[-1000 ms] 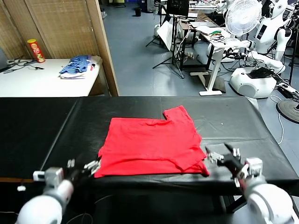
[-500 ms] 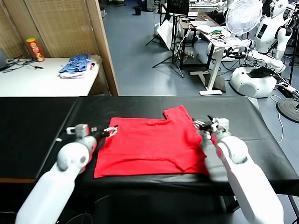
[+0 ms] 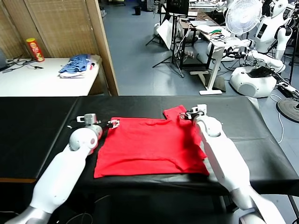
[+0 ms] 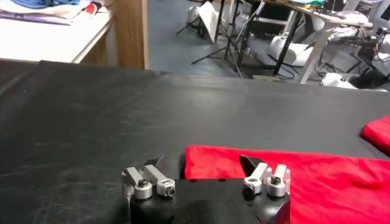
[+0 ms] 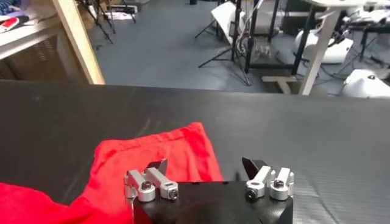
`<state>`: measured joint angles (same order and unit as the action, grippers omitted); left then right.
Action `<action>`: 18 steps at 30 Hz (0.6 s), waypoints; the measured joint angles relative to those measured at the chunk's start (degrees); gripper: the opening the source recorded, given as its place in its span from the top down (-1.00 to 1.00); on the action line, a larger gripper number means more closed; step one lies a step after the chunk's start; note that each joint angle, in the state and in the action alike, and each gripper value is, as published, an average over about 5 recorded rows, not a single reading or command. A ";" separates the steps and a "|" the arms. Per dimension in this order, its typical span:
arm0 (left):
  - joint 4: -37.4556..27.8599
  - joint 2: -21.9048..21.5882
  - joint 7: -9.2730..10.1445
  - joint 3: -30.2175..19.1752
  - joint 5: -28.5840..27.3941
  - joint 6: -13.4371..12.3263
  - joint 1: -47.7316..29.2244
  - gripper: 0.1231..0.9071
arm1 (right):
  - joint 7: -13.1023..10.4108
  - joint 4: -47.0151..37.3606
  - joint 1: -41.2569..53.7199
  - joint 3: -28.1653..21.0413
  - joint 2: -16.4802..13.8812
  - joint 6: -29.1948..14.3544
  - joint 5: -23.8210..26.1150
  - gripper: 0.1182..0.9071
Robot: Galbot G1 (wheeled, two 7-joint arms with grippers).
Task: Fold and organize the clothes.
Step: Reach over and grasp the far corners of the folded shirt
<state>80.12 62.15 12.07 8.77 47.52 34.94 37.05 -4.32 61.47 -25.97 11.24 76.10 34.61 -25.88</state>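
Red T-shirt (image 3: 149, 144), one only and plain side up, lies spread on the black table (image 3: 37, 135). In the head view both arms have swung forward from the near edge, where they hung a second ago, to the shirt's far edge: the left gripper (image 3: 112, 124) now sits at the far left corner of the cloth, the right gripper (image 3: 185, 115) at the far right sleeve that juts out beyond the body. That probably means the near fold is finished with and a grasp on the far edge is being set up for the next fold. Behind the left gripper, well apart on a white side table (image 3: 42, 81), rest one blue striped heap of fabric (image 3: 77, 65) and one red snack canister (image 3: 35, 50); beyond the right gripper stands one white fan (image 3: 243, 16). In the left wrist view the left gripper (image 4: 204, 164) is spread, nothing between its tips, the shirt's corner (image 4: 201, 161) just ahead of and under them. In the right wrist view the right gripper (image 5: 207, 165) is likewise parted and empty, one tip over the red sleeve (image 5: 158, 149), the other over bare table beside it. Two grippers, neither gripping cloth yet.
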 joint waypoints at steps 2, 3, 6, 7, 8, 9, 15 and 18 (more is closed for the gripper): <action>-0.87 0.12 -0.97 -0.38 -0.50 -0.21 -0.41 -0.28 | 0.23 -0.44 0.06 0.16 0.20 -0.09 0.00 0.03; -1.27 0.22 -1.32 -0.58 -0.81 -0.35 -0.58 -0.15 | 0.34 -0.61 0.06 0.24 0.30 -0.14 0.00 0.20; -2.45 0.70 -1.92 -0.93 -1.62 -0.83 -1.03 0.28 | 0.74 -0.81 -0.05 0.42 0.53 -0.54 -0.07 0.57; -2.83 0.88 -1.97 -0.96 -1.78 -0.95 -1.15 0.45 | 0.92 -0.77 -0.15 0.49 0.57 -0.83 -0.11 0.69; -3.19 1.05 -2.00 -0.97 -1.88 -1.07 -1.25 0.58 | 1.18 -0.66 -0.30 0.60 0.57 -1.29 -0.22 0.78; -3.50 1.21 -2.01 -0.97 -1.96 -1.19 -1.33 0.71 | 1.49 -0.50 -0.50 0.73 0.53 -1.90 -0.45 0.88; -3.63 1.49 -1.62 -0.53 -2.54 -1.90 -1.47 0.99 | 3.15 2.40 -2.35 2.00 -0.58 -6.02 -5.01 0.99; -2.35 0.99 -1.08 -0.16 -2.80 -1.99 -1.00 0.99 | 3.50 5.75 -3.99 2.72 -1.72 -6.39 -7.88 0.99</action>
<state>77.77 63.13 10.99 8.61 44.72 32.94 36.05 -0.82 67.22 -29.95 13.96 74.39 28.22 -33.76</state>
